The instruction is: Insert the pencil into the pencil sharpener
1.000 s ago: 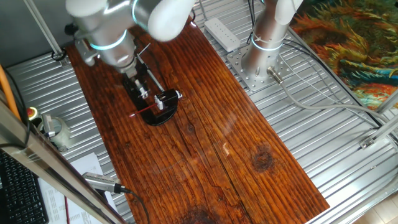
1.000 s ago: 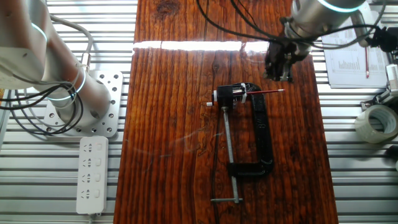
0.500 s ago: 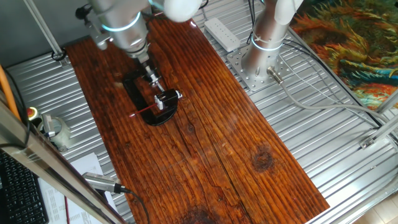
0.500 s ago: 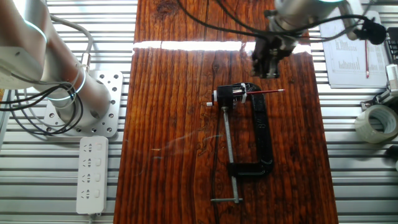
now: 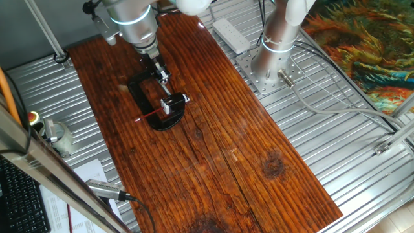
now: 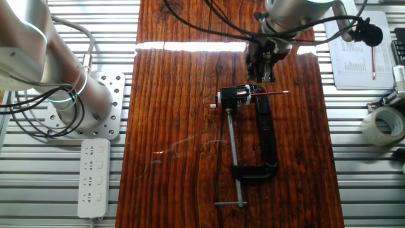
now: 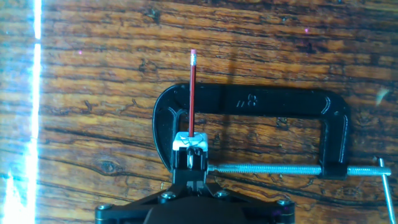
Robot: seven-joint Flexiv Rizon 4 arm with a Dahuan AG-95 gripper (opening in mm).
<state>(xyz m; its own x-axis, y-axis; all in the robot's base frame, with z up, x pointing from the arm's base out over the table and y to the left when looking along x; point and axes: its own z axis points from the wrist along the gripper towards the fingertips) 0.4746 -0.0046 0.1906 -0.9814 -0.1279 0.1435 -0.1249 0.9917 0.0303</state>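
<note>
The thin red pencil [image 5: 151, 115] lies level, its tip inside the pencil sharpener [image 5: 173, 103], a small black block with a silvery-white top at one end of the black clamp frame [image 5: 139, 94]. In the other fixed view the pencil [image 6: 269, 94] sticks out to the right of the sharpener [image 6: 235, 96]. In the hand view the pencil [image 7: 192, 93] rises straight up from the sharpener [image 7: 189, 146]. My gripper [image 5: 162, 76] hangs above the clamp, beyond the sharpener and apart from the pencil. It holds nothing, and its jaws are shut. It also shows in the other fixed view [image 6: 259, 73].
The clamp's long screw rod [image 6: 234, 158] runs toward the far end of the wooden board [image 6: 177, 126]. A second robot base [image 6: 76, 101], a power strip [image 6: 93, 177], a tape roll [image 6: 383, 123] and papers [image 6: 354, 60] lie off the board.
My gripper has drawn away from the pencil's free end, rising and moving sideways across the board. The pencil has stayed in the sharpener.
</note>
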